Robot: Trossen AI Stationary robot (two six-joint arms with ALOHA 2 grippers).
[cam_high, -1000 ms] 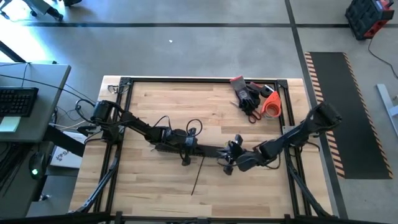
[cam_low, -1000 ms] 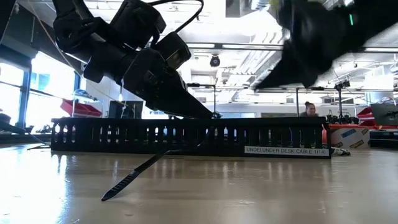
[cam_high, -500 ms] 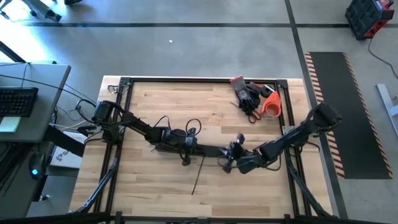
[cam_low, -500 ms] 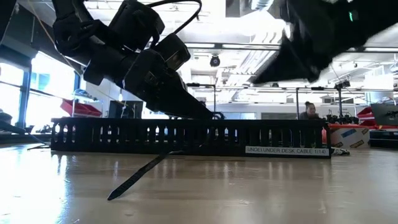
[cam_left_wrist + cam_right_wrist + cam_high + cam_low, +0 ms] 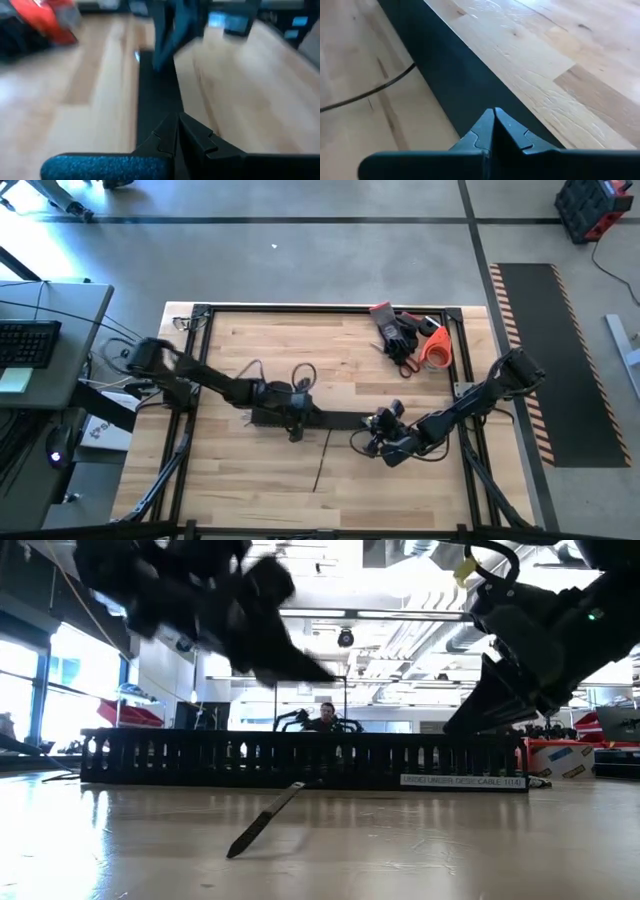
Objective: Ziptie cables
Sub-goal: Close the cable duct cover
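Observation:
A long black slotted rail lies across the middle of the table. A black zip tie leans with its upper end at the rail's near side and its tip on the table; in the right wrist view the zip tie shows as a thin dark line. My left gripper is shut and blurred, above the rail's left part. My right gripper is shut over the rail's right part. I cannot make out the bunch of thin cables. My right gripper comes slanting down from the table's right, its shut fingertips standing at the rail's top edge. I cannot tell whether they touch it.
Black gloves and an orange-handled tool lie at the far right corner. A black frame runs round the table. A person sits in the room beyond. Bare wood spreads toward the near edge.
My left gripper has risen from the rail's top edge and is blurred by motion. My right gripper has come down, close to the rail. The zip tie has swung: its free tip slid along the table while its upper end stayed at the rail.

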